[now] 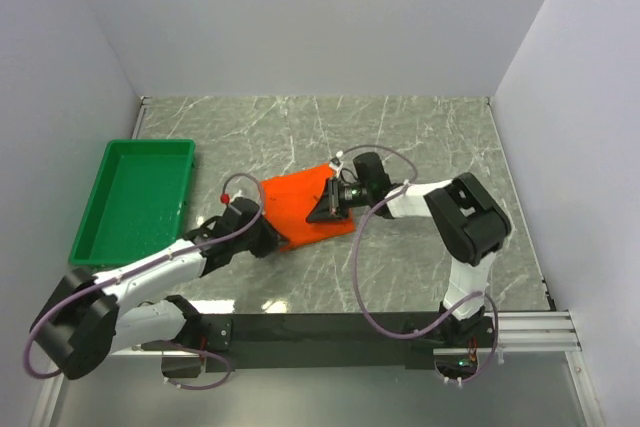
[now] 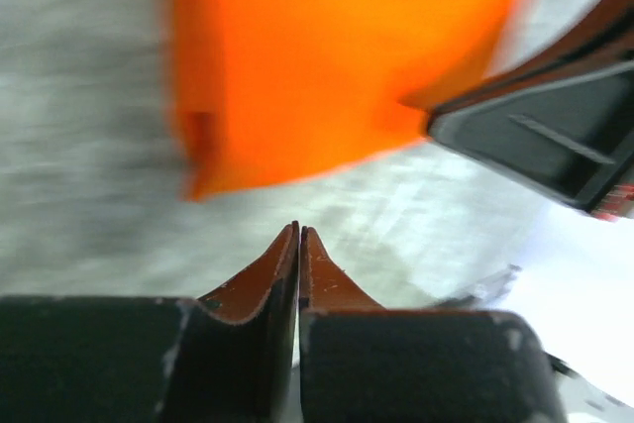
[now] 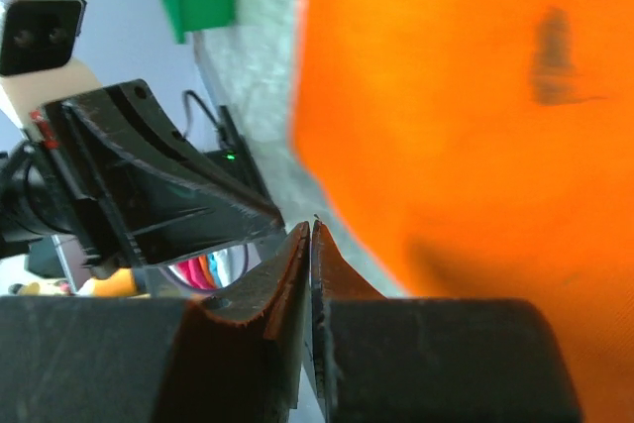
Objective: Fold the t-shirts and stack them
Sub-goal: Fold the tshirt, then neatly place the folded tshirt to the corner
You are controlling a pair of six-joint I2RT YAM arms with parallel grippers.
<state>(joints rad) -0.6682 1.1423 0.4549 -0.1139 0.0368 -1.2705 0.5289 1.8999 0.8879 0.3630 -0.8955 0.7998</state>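
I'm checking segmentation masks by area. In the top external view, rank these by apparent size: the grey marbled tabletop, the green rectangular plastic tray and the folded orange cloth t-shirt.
1. grey marbled tabletop, by far the largest
2. green rectangular plastic tray
3. folded orange cloth t-shirt, clearly smaller than the tray

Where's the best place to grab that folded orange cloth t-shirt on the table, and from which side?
Probably its near-left edge, approached low from the left. The folded orange cloth t-shirt lies flat on the grey marble table, so only edges offer a pinch; that one is uncovered, with the shut left gripper just beside it.
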